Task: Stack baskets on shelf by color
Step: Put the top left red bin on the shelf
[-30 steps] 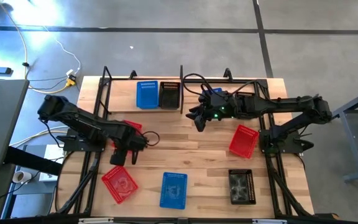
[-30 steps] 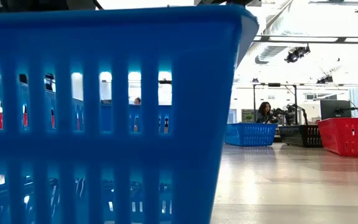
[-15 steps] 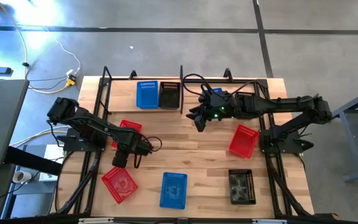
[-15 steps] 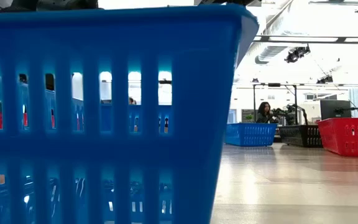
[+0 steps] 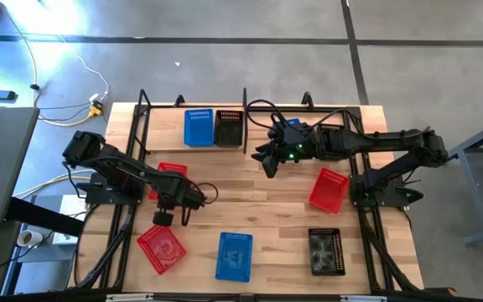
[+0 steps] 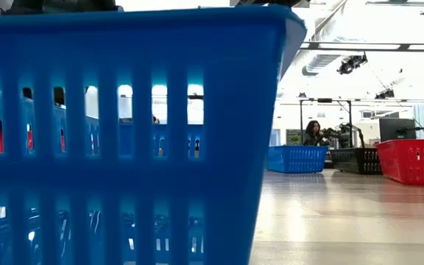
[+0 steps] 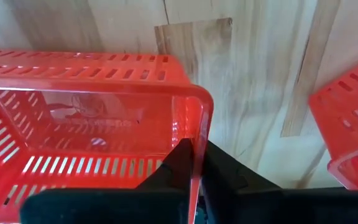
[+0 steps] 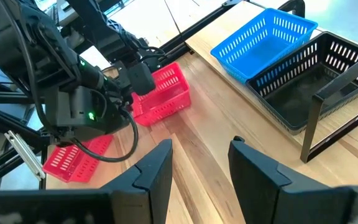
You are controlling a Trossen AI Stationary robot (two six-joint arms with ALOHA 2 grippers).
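My left gripper (image 5: 164, 220) is down at the near end of the red basket under the arm and shut on its wall (image 7: 194, 134). A second red basket (image 5: 173, 171) lies closer to the table's near edge. My right gripper (image 5: 268, 164) hangs open and empty near the shelf's divider (image 5: 244, 117). A blue basket (image 5: 198, 127) and a black basket (image 5: 229, 127) stand side by side on the shelf (image 5: 162, 126). A third red basket (image 5: 329, 189), a black basket (image 5: 324, 250) and a blue basket (image 5: 234, 256) rest on the tabletop. My left gripper has the red basket's end wall (image 7: 196, 124) next to a rounded corner, one finger (image 7: 180, 157) inside the basket and one (image 7: 221, 167) outside. The fingers come from above, pointing down. The basket's bottom lies on the table.
In the low view the near blue basket (image 6: 124, 132) fills the foreground; the blue (image 6: 297, 158) and black (image 6: 355, 160) baskets behind the right arm and the red one (image 6: 414, 162) show farther back. A person (image 6: 313, 132) sits beyond the table. Bare wood lies between the arms.
My left gripper has gone down a little and shut on the near end of the red basket under the arm. The right arm has kept still.
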